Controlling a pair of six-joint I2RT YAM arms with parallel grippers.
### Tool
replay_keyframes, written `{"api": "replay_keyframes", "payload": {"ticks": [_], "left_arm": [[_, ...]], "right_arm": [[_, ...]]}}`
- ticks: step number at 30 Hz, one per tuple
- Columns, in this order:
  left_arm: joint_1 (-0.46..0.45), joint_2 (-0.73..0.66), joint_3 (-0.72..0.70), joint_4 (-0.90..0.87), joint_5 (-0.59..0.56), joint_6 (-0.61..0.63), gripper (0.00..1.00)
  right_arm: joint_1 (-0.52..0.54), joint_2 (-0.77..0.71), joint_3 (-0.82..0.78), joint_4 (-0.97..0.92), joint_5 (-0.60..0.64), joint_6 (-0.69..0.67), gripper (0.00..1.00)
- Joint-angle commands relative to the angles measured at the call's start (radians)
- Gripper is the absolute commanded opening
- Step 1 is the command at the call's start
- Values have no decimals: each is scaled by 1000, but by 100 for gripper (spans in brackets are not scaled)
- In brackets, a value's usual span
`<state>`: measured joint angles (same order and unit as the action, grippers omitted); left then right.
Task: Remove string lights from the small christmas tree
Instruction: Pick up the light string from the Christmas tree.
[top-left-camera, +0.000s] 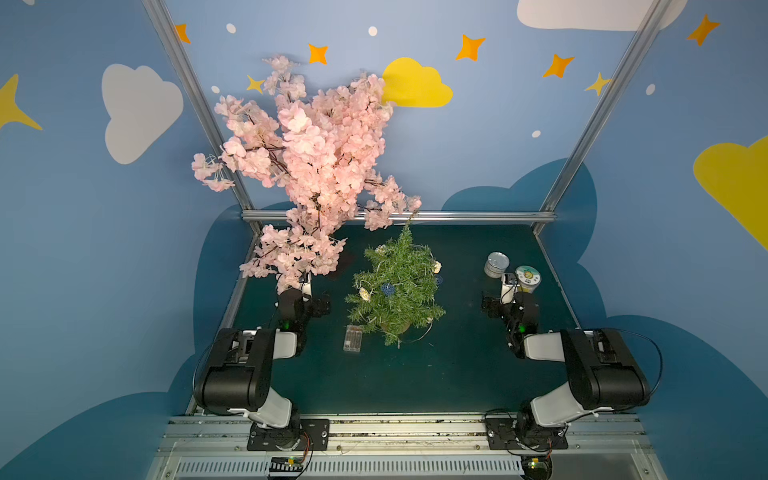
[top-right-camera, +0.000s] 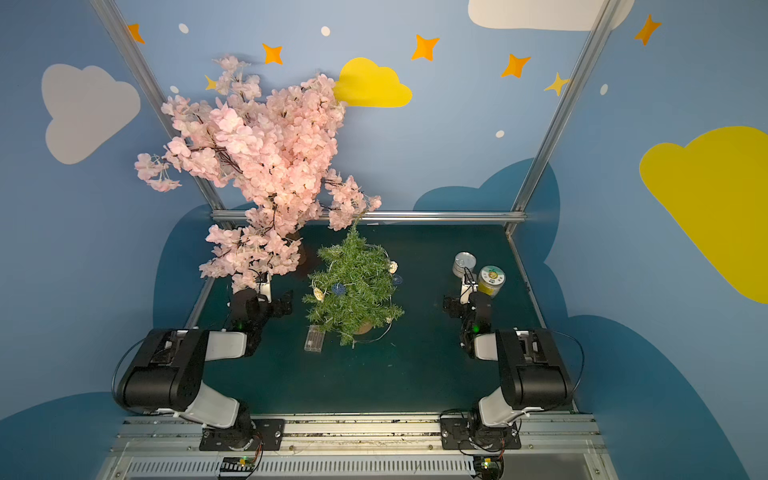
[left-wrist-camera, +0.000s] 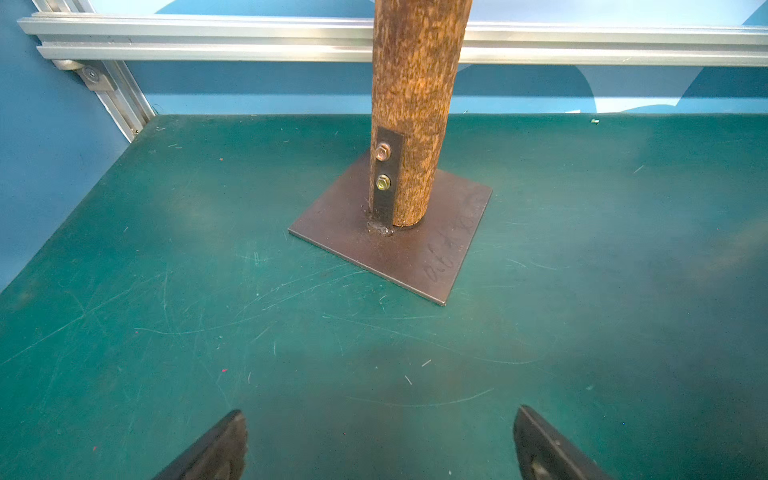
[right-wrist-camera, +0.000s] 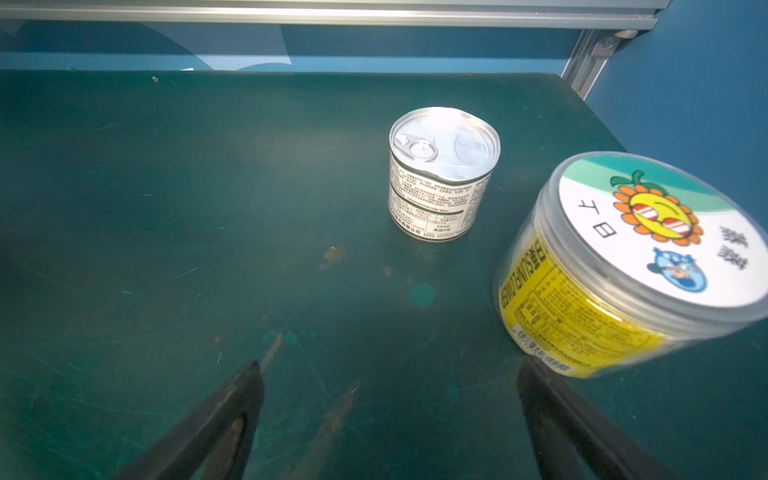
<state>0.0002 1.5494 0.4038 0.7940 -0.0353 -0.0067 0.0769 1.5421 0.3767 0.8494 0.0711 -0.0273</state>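
The small christmas tree (top-left-camera: 397, 286) stands mid-frame in both top views on the dark green tabletop (top-left-camera: 415, 374), with the string lights (top-left-camera: 365, 294) wound round its branches. Their clear battery box (top-left-camera: 353, 338) lies flat just beside the pot, to the tree's lower left in the frame. A loop of wire trails onto the tabletop at the pot's lower right.

Bare tabletop lies below the tree in the frame and on either side, between it and the arms. The pink blossom tree (top-left-camera: 307, 166) overhangs the upper left, and one of its right-hand branches comes near the small tree's tip. An aluminium rail (top-left-camera: 399, 216) bounds the far edge.

The left pincer (left-wrist-camera: 380, 413) is spread wide and holds nothing. Only its wrist view shows the blossom trunk (left-wrist-camera: 415, 104) bolted to a square metal plate (left-wrist-camera: 395, 257). The right pincer (right-wrist-camera: 389, 365) is likewise wide and empty. Its wrist view shows an upright tin can (right-wrist-camera: 442, 174) and a yellow-labelled jar (right-wrist-camera: 623, 266) just beside one finger.

The tabletop is scratched, and the blue walls carry painted clouds and stars.
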Motion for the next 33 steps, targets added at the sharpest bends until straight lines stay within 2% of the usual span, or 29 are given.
{"api": "replay_keyframes", "payload": {"ticks": [1, 24, 33], "left_arm": [[9, -15, 9, -10, 18, 8, 100], [8, -17, 6, -9, 18, 7, 100], [9, -25, 9, -8, -12, -1, 100]], "right_arm": [[11, -14, -6, 42, 24, -11, 96], [10, -14, -2, 34, 21, -10, 96], [-32, -13, 22, -12, -62, 11, 96]]}}
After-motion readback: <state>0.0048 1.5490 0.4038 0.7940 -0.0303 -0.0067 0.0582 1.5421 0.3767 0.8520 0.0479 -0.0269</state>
